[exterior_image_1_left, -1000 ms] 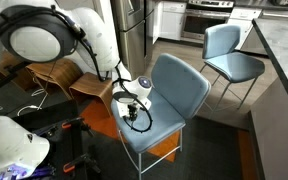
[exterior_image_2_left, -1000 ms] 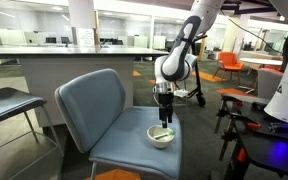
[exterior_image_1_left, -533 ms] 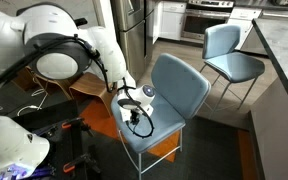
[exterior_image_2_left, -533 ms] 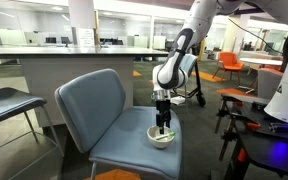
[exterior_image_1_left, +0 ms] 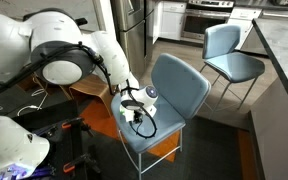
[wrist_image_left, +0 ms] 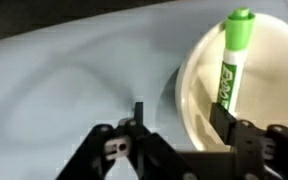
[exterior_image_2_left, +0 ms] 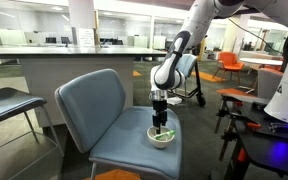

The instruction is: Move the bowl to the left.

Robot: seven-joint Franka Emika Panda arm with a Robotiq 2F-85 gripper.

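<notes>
The small cream bowl [exterior_image_2_left: 161, 138] sits near the front edge of a blue chair seat [exterior_image_2_left: 119, 140]. In the wrist view the bowl [wrist_image_left: 274, 95] holds a green marker [wrist_image_left: 234, 55]. My gripper [exterior_image_2_left: 161, 123] is open and straddles the bowl's rim: one finger is outside over the seat, the other is inside the bowl beside the marker [wrist_image_left: 181, 112]. In an exterior view the gripper [exterior_image_1_left: 136, 112] hides most of the bowl.
The blue chair's backrest [exterior_image_1_left: 181, 88] rises behind the bowl. A second blue chair [exterior_image_1_left: 229, 50] stands farther back, and wooden chairs [exterior_image_1_left: 59, 75] are beside the arm. Another seat [exterior_image_2_left: 4, 100] and dark equipment [exterior_image_2_left: 239, 125] flank the chair.
The arm has lowered, bringing the open gripper from above the bowl down onto its rim. The bowl has not moved.
</notes>
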